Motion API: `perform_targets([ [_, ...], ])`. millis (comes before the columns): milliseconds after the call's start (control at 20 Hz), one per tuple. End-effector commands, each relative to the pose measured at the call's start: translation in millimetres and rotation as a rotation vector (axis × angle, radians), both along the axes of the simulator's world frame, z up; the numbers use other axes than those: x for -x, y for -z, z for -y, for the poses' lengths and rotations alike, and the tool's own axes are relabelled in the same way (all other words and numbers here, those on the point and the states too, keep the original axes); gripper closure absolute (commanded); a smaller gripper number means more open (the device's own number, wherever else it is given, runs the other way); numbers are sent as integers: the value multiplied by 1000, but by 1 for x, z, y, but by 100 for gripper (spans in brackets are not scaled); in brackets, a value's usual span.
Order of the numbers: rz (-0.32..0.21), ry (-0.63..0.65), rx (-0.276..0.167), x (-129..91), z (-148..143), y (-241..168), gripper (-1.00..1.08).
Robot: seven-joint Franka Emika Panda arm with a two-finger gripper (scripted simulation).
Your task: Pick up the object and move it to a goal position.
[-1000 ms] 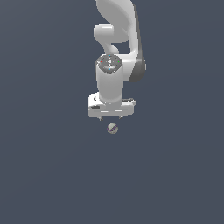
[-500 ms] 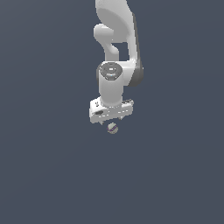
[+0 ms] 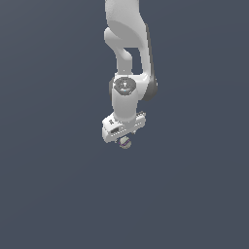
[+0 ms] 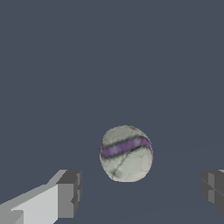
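The object, a tiny grey-white ball (image 3: 125,143) with a purple streak, rests on the dark floor just under the white gripper head. In the wrist view the ball (image 4: 126,153) lies in the wide gap between the two dark-tipped fingers (image 4: 70,192), touching neither. My gripper (image 3: 124,139) hangs straight down over it, open, with its head slightly twisted. The gripper (image 4: 142,190) holds nothing. In the exterior view the head hides most of the fingers.
The white arm (image 3: 127,58) rises from the gripper to the top of the exterior view. All around is a plain dark grey-blue floor (image 3: 58,185) with no other objects or edges in sight.
The gripper head has come down toward the ball and turned a little about its axis. The ball has stayed where it was.
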State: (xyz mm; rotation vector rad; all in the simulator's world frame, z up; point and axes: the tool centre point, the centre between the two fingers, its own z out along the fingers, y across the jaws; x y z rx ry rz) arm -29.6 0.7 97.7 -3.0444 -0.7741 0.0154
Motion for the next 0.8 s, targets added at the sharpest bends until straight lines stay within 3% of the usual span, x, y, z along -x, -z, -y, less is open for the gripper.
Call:
perform_targets([
  [0,5,-39,-1,1,-1,5,-92],
  [750,9,-85,-3,3,-2,23,-92],
])
